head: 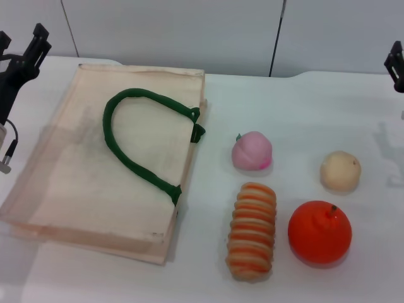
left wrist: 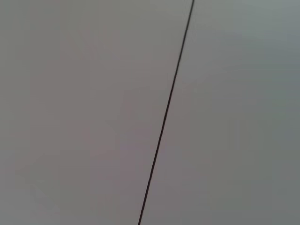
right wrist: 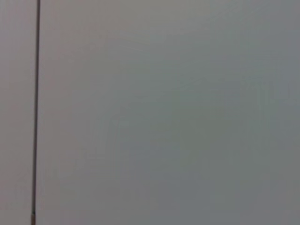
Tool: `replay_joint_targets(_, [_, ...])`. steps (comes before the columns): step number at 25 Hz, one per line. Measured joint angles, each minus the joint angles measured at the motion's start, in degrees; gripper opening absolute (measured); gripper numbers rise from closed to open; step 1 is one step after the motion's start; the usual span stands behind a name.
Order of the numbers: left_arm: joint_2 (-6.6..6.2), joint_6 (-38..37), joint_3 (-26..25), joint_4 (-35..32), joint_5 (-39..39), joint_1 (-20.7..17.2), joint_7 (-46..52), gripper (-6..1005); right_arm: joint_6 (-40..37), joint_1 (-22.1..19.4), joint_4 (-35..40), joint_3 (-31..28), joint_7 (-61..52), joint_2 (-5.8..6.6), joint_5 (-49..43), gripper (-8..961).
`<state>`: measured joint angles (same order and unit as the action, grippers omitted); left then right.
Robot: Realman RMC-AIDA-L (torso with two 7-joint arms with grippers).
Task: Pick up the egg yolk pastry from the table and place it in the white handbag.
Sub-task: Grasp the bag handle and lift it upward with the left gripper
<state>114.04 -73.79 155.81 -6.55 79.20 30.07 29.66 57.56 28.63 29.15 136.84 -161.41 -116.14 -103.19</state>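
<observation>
Cream pastry: egg yolk pastry (head: 340, 170) on worktop (head: 303, 107), 3 o'clock of peach (head: 252, 151)
Bag: white handbag (head: 95, 183) flat, 9 o'clock
Left end effector (head: 24, 53): raised, open
Right end effector (head: 395, 65): raised, spread unclear

On the counter (head: 297, 101) lie five things: one white handbag (head: 69, 183) at left, one egg yolk pastry (head: 340, 171) at right, one pink peach (head: 252, 151) at centre, one striped bread roll (head: 252, 231) and one orange (head: 319, 232) lower right
</observation>
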Motion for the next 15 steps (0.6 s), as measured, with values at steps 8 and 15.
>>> replay_joint_targets(8, [1.13, 1.45, 0.02, 12.8, -8.08, 2.18, 19.77, 877, -4.16, 1.43, 3.02, -0.3, -0.04, 1.28, -0.09, 881])
replay_joint_targets(15, [2.07, 3.23, 0.02, 23.65, -18.76, 6.07, 35.77, 877, -9.62, 3.02, 8.55, -3.74, -0.05, 4.6, 0.17, 881])
